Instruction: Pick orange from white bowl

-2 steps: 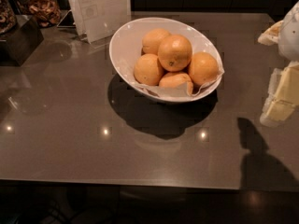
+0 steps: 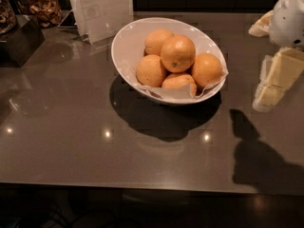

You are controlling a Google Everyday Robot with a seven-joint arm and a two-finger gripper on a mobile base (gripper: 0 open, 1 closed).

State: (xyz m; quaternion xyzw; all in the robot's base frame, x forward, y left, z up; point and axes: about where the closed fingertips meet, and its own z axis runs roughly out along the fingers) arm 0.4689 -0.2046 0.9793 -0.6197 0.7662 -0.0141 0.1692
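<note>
Jaws are fully open; gripper [image 2: 269,76] is seen right of bowl [image 2: 122,44], apart from top orange [image 2: 177,53]; card [image 2: 102,8] is set behind.

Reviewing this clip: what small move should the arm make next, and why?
Probably swing the gripper left and over the white bowl. It hangs at the frame's right edge, apart from the bowl, while the orange sits untouched atop the other four oranges.

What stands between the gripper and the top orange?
Nothing visible. The gripper hangs right of the white bowl, apart from it; the orange sits uncovered atop the four other oranges.
</note>
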